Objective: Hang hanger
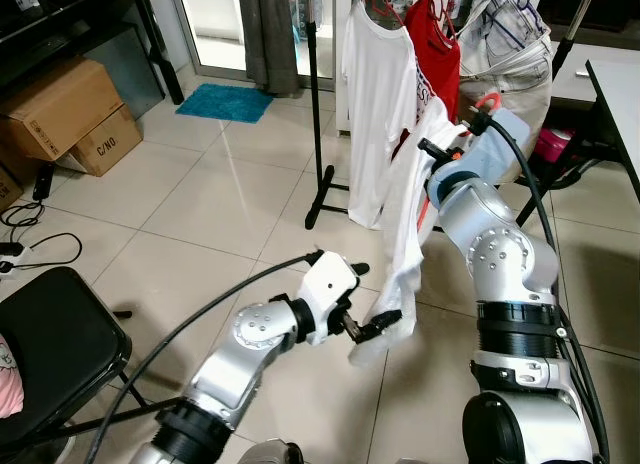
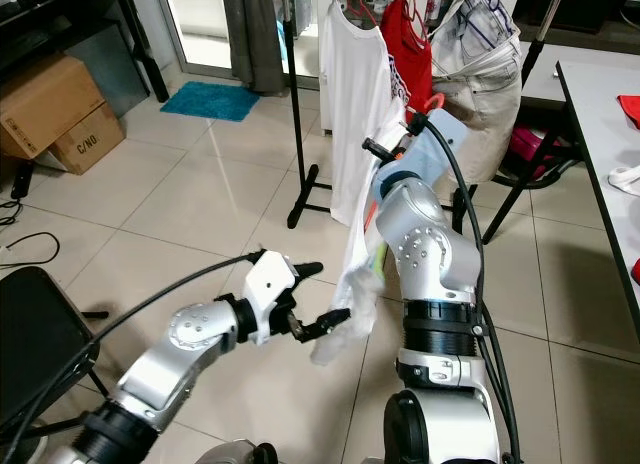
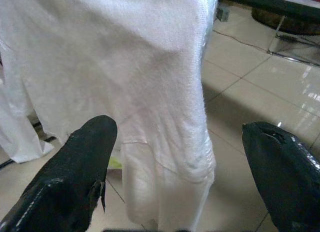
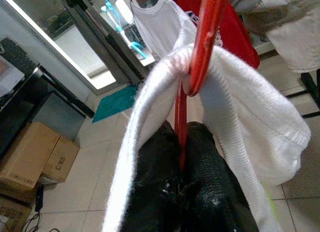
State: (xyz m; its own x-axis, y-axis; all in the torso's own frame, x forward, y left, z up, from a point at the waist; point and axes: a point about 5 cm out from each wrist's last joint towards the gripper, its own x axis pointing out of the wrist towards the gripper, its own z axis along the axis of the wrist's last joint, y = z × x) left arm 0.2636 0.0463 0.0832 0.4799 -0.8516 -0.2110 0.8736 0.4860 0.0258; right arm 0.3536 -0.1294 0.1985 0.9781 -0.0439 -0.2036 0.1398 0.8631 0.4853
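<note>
— Where is the hanger, and why are we holding it that way?

— Our right gripper [image 4: 182,184] is clamping the red hanger [image 4: 202,47] by its neck, the two black fingers pressed together on the thin red stem, as the right wrist view is showing. The white T-shirt [image 1: 405,254] is draping from it, its collar bunching around the neck. We are keeping it raised in front of the chest, presumably so the hem is hanging off the tiled floor [image 1: 200,199] and the hook is pointing up towards the rack.

— And the other arm?

— Our left gripper [image 1: 368,326] is reaching in low at the shirt's bottom edge with its fingers [image 3: 75,177] spread apart; the cloth is hanging between and just beyond them, and we cannot tell whether a fingertip is touching it. We judge it is there to steady the swinging fabric.

— How far along are we?

— The clothes rack [image 1: 318,104] is standing ahead, already carrying a white shirt [image 1: 375,94], a red shirt [image 1: 435,59] and a pale garment [image 1: 515,69]. Our hanger is not yet on the rail, so the lift and the hooking are remaining.
</note>
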